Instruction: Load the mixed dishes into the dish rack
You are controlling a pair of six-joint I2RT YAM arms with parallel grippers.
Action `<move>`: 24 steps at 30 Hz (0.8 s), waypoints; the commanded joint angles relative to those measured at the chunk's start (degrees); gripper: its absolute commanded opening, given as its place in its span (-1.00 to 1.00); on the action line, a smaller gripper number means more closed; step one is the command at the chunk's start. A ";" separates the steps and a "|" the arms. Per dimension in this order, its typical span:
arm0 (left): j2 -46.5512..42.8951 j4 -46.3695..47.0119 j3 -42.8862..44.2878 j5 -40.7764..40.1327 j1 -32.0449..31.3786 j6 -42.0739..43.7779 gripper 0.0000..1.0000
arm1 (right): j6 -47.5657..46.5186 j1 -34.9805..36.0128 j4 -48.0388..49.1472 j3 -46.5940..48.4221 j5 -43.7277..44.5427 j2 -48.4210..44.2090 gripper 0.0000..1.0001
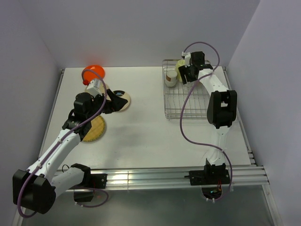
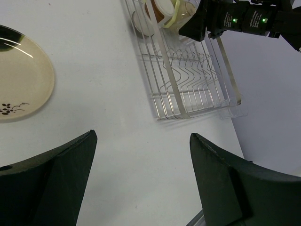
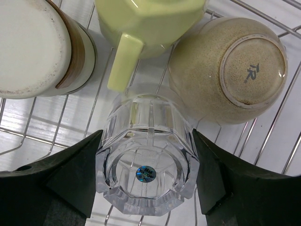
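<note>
The right fingers [image 3: 56, 188] are clasping the clear glass [image 3: 146, 155] (upside down) at the lower centre, inside the dish rack [image 1: 186, 101], below the pale yellow-green mug [image 3: 146, 19]; the left fingers [image 2: 51, 183] are hanging spread and empty over the bench [image 2: 108, 94].

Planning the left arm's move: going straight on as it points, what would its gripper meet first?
Likely bare table; the left gripper is open and empty, the dish rack farther off.
</note>
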 commanded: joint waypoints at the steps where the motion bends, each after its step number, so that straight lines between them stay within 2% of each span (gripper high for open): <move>1: -0.86 0.87 0.02 0.17 0.33 1.06 0.74 | -2.12 0.17 4.07 2.53 1.56 -0.19 -0.89; 7: -0.78 0.53 0.02 0.35 0.33 1.32 0.74 | -3.61 0.08 1.96 5.25 -1.78 1.30 -0.62; 11: -1.04 0.44 -0.07 0.26 0.42 1.32 0.74 | -3.44 0.08 0.73 7.28 -1.96 2.88 -0.28; 12: -1.13 0.44 -0.33 0.26 0.42 1.32 0.74 | -3.35 0.08 0.38 7.63 -2.05 2.97 -0.13; 15: -1.65 0.44 -0.51 0.08 0.42 1.15 0.75 | -3.09 -0.01 0.29 7.28 -2.31 2.88 0.08; 20: -1.74 0.35 -0.60 0.17 0.42 1.15 0.75 | -2.91 -0.09 -0.06 6.67 -2.22 2.36 0.25; 24: -1.66 0.52 -0.51 0.35 0.42 1.24 0.75 | -2.47 -0.09 -0.15 6.22 -2.22 1.30 0.47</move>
